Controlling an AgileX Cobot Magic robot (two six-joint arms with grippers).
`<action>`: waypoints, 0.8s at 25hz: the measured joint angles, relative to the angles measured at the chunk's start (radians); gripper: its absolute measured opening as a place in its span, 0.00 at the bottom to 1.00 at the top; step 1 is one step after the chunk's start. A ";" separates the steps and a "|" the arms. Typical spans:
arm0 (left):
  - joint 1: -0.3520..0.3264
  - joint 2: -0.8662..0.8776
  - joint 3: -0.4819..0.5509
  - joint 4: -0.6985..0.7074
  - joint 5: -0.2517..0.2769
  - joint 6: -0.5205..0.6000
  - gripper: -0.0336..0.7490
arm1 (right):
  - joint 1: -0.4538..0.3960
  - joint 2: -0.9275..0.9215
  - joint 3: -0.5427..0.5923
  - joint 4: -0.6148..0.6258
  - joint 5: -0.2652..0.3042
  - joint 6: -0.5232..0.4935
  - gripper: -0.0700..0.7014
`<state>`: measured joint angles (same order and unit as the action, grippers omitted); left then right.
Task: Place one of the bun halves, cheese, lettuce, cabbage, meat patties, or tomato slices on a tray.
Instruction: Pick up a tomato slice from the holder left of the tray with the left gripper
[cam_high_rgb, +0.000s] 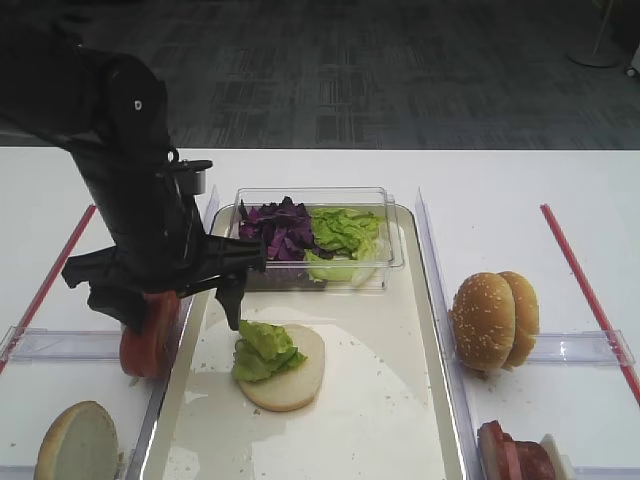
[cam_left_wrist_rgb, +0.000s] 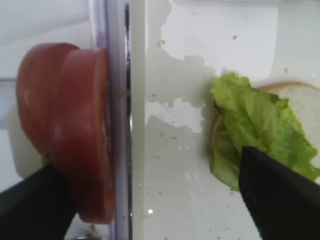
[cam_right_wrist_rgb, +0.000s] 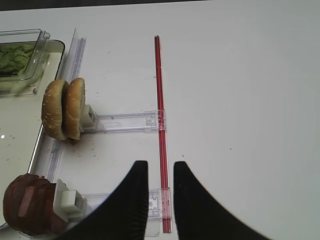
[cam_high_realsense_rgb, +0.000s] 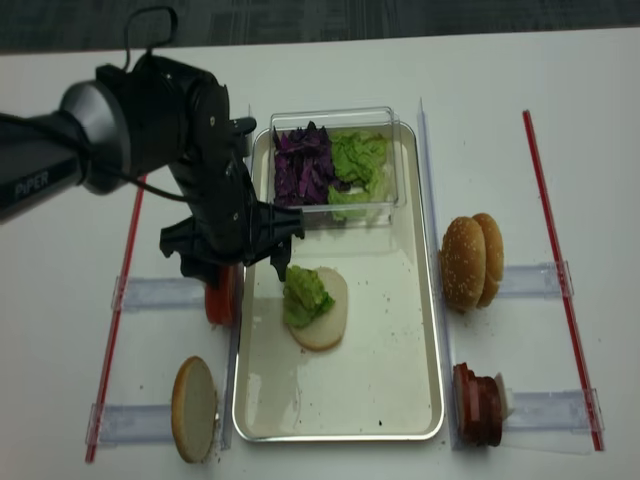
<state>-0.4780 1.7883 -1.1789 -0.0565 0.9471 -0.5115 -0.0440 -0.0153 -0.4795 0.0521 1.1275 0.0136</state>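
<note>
Tomato slices: upper part hidden behind left arm in exterior high view; count not resolvable. Left wrist view: fingertips cut by bottom edge, one covering part of the lettuce. Meat patties cut by bottom edge. Right gripper: base out of frame.

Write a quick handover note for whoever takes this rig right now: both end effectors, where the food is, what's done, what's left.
Left end effector: open, straddling the tray's left rim, one finger beside the tomato slices standing outside it; nothing gripped.
Right end effector: open, empty, over bare table.
On the tray: a bun bottom topped with lettuce.
Sesame buns and meat patties wait right of the tray.
Left: grip one tomato slice and place it on the tray.
</note>
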 joint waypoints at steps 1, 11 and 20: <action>0.000 0.004 0.000 0.000 0.000 0.000 0.78 | 0.000 0.000 0.000 0.000 0.000 0.000 0.32; 0.000 0.017 0.000 0.013 -0.009 0.004 0.71 | 0.000 0.000 0.000 0.000 0.000 0.000 0.32; 0.000 0.017 0.000 0.047 -0.007 0.004 0.54 | 0.000 0.000 0.000 0.000 0.000 0.000 0.32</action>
<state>-0.4780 1.8052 -1.1789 -0.0091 0.9400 -0.5074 -0.0440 -0.0153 -0.4795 0.0521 1.1275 0.0136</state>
